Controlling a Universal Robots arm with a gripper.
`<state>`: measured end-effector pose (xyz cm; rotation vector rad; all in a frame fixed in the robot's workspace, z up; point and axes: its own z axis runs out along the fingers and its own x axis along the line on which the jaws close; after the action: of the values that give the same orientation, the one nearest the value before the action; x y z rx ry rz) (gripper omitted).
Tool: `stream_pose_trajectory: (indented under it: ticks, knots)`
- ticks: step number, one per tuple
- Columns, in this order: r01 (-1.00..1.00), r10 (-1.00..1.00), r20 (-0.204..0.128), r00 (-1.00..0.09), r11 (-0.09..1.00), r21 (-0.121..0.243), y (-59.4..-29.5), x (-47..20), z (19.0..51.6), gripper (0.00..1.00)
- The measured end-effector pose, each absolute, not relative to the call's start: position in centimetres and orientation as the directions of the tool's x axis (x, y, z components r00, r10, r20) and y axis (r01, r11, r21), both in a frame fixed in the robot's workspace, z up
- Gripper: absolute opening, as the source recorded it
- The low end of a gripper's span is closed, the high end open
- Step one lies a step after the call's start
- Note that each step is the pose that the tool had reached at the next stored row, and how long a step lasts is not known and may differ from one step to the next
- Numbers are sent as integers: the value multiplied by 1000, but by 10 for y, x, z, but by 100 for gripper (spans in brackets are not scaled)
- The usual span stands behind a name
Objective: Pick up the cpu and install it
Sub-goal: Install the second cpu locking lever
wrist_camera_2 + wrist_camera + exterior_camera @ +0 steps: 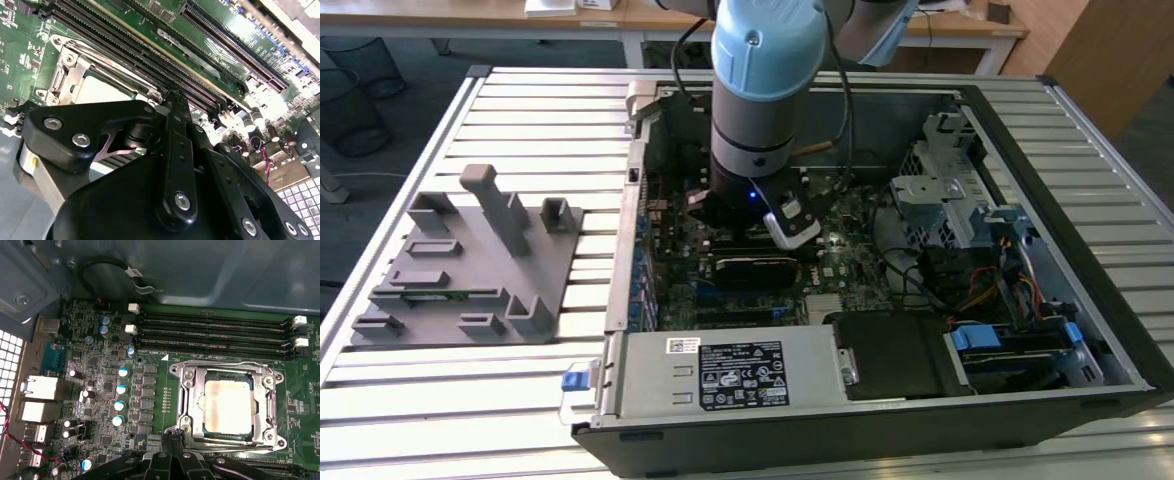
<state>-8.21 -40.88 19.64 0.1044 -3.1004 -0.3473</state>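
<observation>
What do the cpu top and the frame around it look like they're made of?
The cpu top looks like matte, pale silvery metal with a soft sheen. The socket frame looks like brighter bare metal, probably stamped steel, going by its glinting edges.

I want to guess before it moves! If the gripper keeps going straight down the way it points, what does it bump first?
Probably the metal frame of the socket, at its edge, with the cpu already lying inside it. In the first wrist view the gripper points down beside that frame. How far above the board it hangs is hard to judge.
</observation>
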Motion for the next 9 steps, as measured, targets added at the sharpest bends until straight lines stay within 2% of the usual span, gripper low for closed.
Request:
stream_pose_trajectory:
  ticks: [9]
  knots:
    - [-64,-69,14,-998,973,220,-413,-82,199,11]
